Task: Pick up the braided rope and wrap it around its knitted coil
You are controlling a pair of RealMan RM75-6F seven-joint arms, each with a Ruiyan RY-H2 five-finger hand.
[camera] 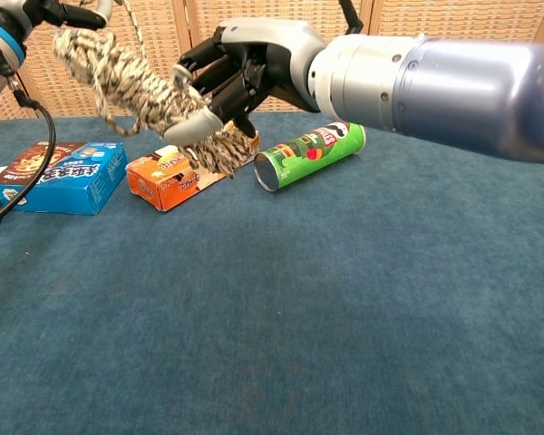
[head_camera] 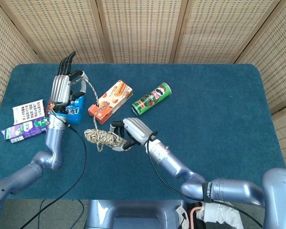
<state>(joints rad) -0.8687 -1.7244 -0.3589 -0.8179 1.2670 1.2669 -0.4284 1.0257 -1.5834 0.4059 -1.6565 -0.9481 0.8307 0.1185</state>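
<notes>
The biggest risk here is looking like the knitted coil (head_camera: 104, 137) slipping out of the right hand (head_camera: 133, 131), since that hand is gripping only one end of it while most of the bundle is sticking out unsupported toward the robot's left; a hard tug on the braided rope (head_camera: 96, 102) could lever it free or drag loose turns off the end. A second risk is the rope going slack or sliding out of the left hand (head_camera: 63, 88), which is pinching its upper end between thumb and a finger while its other fingers are pointing up and apart. The strand is running down from that pinch to the coil, crossing high over the orange box (head_camera: 110, 101), but a low sweep could be snagging it there or nudging the green can (head_camera: 151, 98). The coil itself is being held up off the blue worktop (head_camera: 219, 105), lying roughly level in the head view and tilted upward to the left in the chest view, just beside the right hand's fingertips and a little below the raised left hand.
</notes>
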